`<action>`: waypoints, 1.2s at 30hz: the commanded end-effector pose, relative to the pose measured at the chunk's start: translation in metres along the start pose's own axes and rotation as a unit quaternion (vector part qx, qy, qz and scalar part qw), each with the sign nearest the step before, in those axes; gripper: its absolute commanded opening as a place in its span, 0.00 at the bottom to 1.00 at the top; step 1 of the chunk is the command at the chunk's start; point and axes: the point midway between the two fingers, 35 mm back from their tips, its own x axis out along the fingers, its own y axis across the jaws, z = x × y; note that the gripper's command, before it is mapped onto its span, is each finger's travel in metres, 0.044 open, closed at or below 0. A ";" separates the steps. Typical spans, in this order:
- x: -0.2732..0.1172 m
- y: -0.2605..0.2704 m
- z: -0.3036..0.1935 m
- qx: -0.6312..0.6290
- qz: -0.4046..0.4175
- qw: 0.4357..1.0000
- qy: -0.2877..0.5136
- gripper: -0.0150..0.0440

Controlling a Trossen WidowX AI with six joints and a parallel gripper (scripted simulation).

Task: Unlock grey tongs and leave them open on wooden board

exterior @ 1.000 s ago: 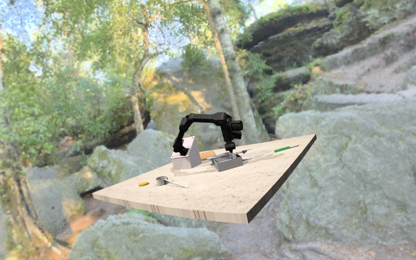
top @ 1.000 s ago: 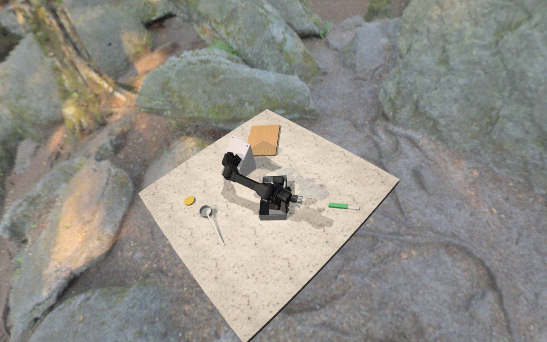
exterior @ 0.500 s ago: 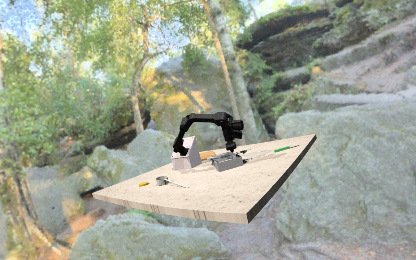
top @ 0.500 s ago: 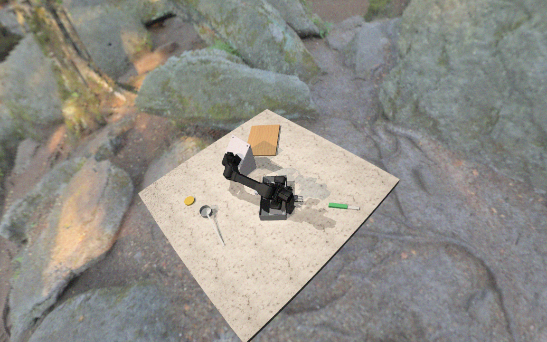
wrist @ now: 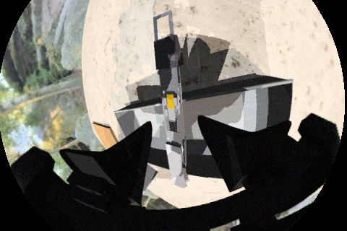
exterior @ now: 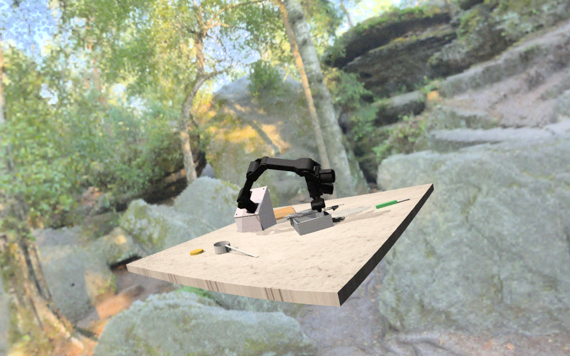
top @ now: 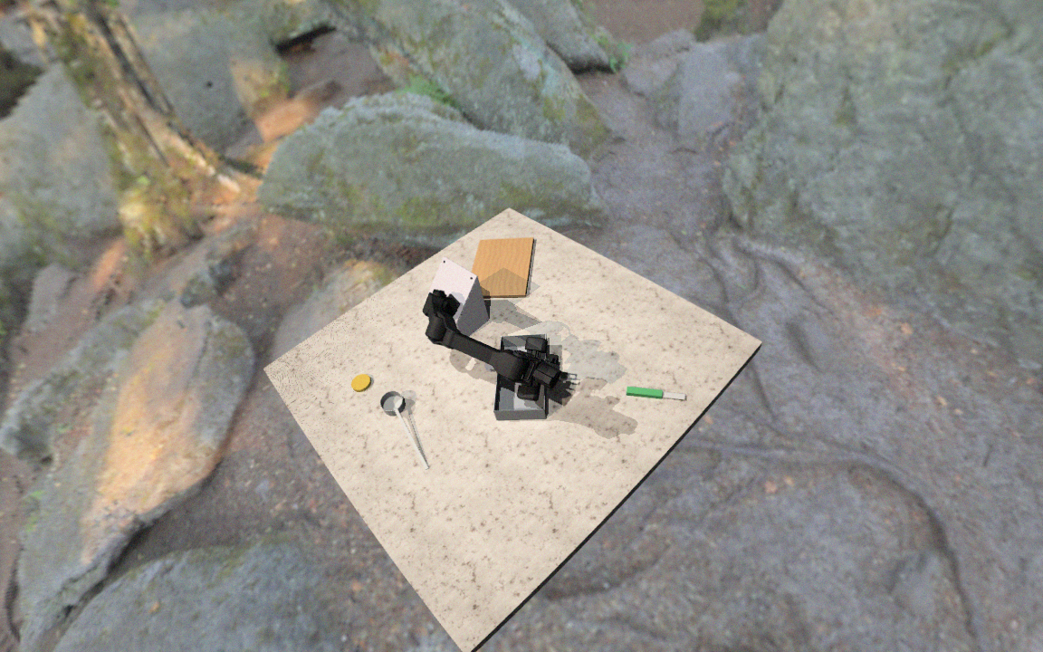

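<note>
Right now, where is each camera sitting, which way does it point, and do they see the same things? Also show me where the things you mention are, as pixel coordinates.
Top: high over the table [top: 460, 527] [exterior: 278, 274], facing down; the whole black arm [top: 473, 349] [exterior: 282, 164] shows.
Exterior: off to one side, looking across the table; the arm shows from base to gripper [exterior: 318, 210] [wrist: 175, 119].
Wrist: by the gripper, facing its fingers, the tongs [wrist: 175, 151] and the tin [wrist: 224, 110] [top: 521, 417] [exterior: 313, 226]; two dark fingers fill the lower part.
Top and exterior share the green-handled tool [top: 644, 392] [exterior: 386, 203] and the yellow disc [top: 359, 382] [exterior: 196, 251].

We see the slim grey tongs [top: 566, 378] [exterior: 334, 207] [wrist: 170, 101] lying shut across the grey, rectangular roasting tin [top: 521, 416] [exterior: 314, 225] [wrist: 217, 112]. The flat wooden board [top: 505, 263] [exterior: 284, 212] [wrist: 105, 133] lies apart from both.
</note>
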 end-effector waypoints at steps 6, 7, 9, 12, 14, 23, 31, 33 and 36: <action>0.016 0.001 -0.001 -0.003 0.000 1.000 0.003 0.69; 0.018 0.001 -0.001 -0.003 0.000 1.000 0.003 0.69; 0.021 0.001 -0.001 -0.003 0.000 1.000 0.004 0.69; 0.026 0.001 -0.001 -0.003 0.000 1.000 0.004 0.69; 0.030 0.001 -0.002 -0.003 0.000 1.000 0.004 0.69; 0.044 0.001 -0.003 -0.003 0.000 1.000 0.004 0.69; 0.049 0.001 -0.002 0.000 0.001 1.000 0.001 0.65; 0.049 0.001 -0.002 0.000 0.001 1.000 0.001 0.56; 0.049 0.001 -0.002 0.000 0.001 1.000 0.001 0.43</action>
